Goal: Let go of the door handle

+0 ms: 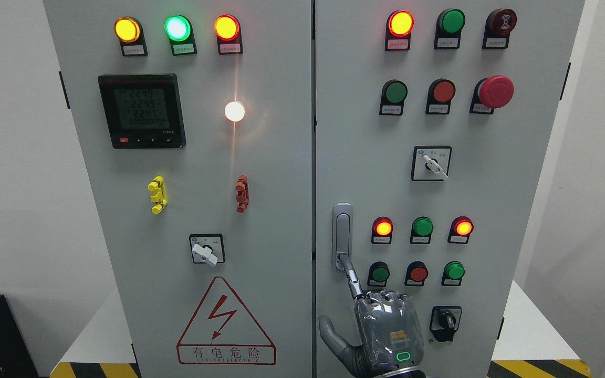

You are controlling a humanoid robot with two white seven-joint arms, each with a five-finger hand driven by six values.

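A silver door handle [342, 236] stands upright at the left edge of the grey cabinet's right door [491, 199]. My right hand [334, 289] comes up from the bottom edge just right of the middle, its back towards me. Its index finger [352, 275] is stretched up and its tip touches the handle's lower end. The thumb [334, 336] is spread out to the left, away from the handle. The other fingers are bent towards the door and hold nothing. The hand is not closed around the handle. The left arm does not show.
The right door carries lamps, push buttons [422, 227], a red mushroom stop [496, 91] and rotary switches [445, 319]. The left door [260, 210] has a meter [141, 110], lamps and a warning triangle [226, 325]. Striped floor tape [539, 368] lies at both lower corners.
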